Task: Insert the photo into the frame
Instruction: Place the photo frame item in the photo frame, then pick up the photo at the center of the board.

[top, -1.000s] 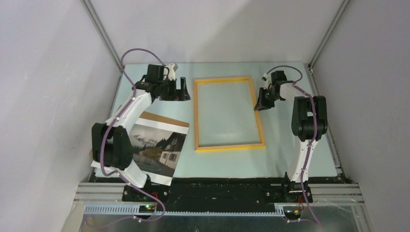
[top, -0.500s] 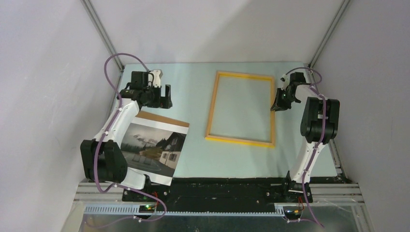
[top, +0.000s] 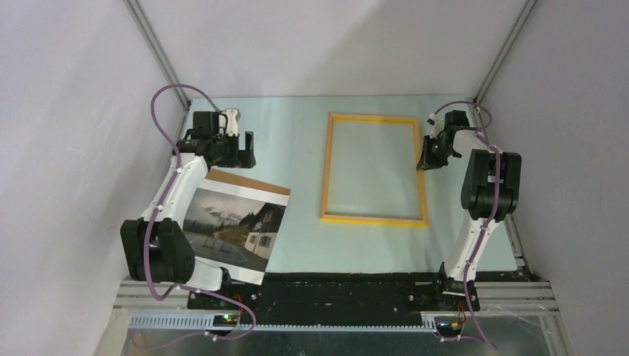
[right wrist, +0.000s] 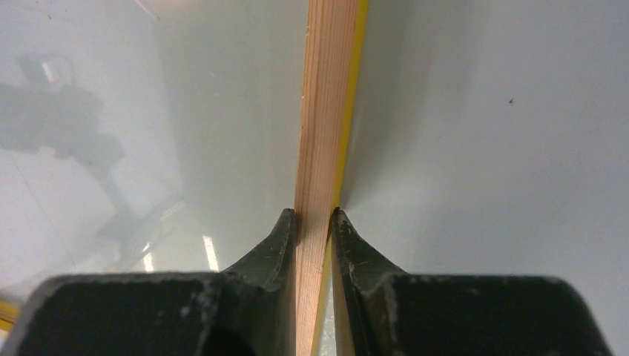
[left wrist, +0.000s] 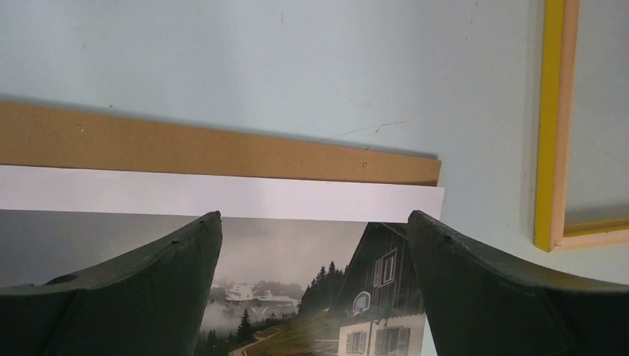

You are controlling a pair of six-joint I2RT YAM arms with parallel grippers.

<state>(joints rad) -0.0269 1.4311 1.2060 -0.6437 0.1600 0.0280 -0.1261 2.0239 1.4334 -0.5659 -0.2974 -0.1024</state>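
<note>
Pale blue-green matting covers the table [top: 297, 245], which is walled in white on three sides. The frame [top: 374, 169] lies flat right of centre. A second ago it sat nearer the middle, and half a second ago it was skewed; it now lies almost square to the table edge. The right gripper [top: 429, 157] has travelled with it and stays clenched on the frame's right rail. The left gripper [top: 245, 152] has drawn back toward the far-left corner with its jaws spread wide, holding nothing.

The photo [top: 234, 230] has not moved. It rests near the left arm's base on the brown backing board [top: 248, 183], well apart from the frame.

The right wrist view shows what the overhead cannot: both fingertips pressing the bare wood rail from either side, and the arm's reflection in the pane. The left wrist view shows the photo's white border overlapping the board, and a corner of the frame off to the right.
</note>
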